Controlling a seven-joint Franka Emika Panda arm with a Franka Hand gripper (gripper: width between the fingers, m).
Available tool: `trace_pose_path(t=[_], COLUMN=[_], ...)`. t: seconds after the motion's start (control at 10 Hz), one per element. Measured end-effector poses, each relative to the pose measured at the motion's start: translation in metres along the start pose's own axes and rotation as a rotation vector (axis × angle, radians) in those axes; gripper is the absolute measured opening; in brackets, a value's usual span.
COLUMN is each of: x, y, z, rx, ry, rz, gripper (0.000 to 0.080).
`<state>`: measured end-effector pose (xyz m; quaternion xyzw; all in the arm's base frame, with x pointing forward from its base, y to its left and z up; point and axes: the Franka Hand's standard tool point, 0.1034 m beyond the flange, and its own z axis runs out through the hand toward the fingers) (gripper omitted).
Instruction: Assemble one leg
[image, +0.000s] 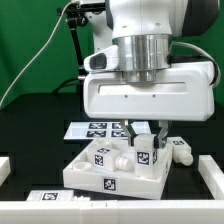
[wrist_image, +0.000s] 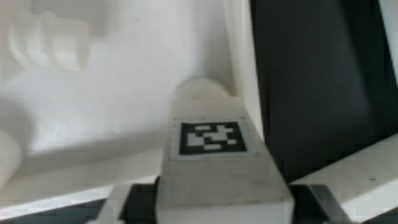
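Observation:
My gripper is shut on a leg, a small white post with a black-and-white tag. It holds the leg upright on the right part of the large white slab; the leg's lower end is at the slab's top. In the wrist view the leg fills the space between my dark fingers, with the slab under and beside it. A second leg lies on the slab's left part; its ribbed end may be what shows in the wrist view.
The marker board lies behind the slab. Another white leg lies on the black table at the exterior view's right. White rails edge the table at front and sides. A flat tagged part lies front left.

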<state>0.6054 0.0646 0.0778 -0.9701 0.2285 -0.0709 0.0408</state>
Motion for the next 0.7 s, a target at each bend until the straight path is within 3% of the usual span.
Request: trace_pose_path(t=[0.3,0.4,0.5,0.6,0.7], x=[0.0020,0.0020,0.0020,0.0019,0.0019], y=[-0.0009,-0.0009,-0.0009,-0.0009,-0.0009], z=[-0.0011,-0.0011,-0.0011,-0.0011,-0.0011], rx=[0.004,0.004,0.004,0.004,0.004], ry=[0.008,0.008,0.008,0.008,0.008], rz=[0.070,0.070,0.070,0.069,0.069], gripper=[0.0284,0.0356,0.0504,0.0504,0.0619])
